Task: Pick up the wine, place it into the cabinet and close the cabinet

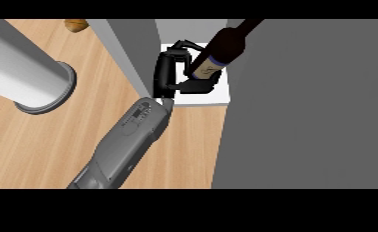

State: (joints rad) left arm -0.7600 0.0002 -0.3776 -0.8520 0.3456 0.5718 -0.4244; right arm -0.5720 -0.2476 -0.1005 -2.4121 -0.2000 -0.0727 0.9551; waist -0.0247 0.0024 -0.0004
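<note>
The fingers (193, 44) of the one hand (168, 71) in view curl round the lower body of the wine (221, 51), with the thumb below the bottle at its base, so the hand is clamped on the bottle and not spread. Which arm this is cannot be told for sure: the grey forearm (133, 136) comes in from the lower edge left of centre and slants up and to the right; it reads as the left arm, and no other hand shows. The wine is a dark bottle with a pale label edged in purple, tilted so that its neck points up and to the right, towards the top edge of the view. It is held above the white floor of the cabinet (214, 96), between the grey wall at its left and the large dark grey door panel (303, 116) that fills the right side of the view. To the left, on the wooden counter (66, 141), stands a tall grey cylinder (29, 73) on a round base, well apart from the hand. A small brown thing (76, 24) lies near the counter's far edge.
</note>
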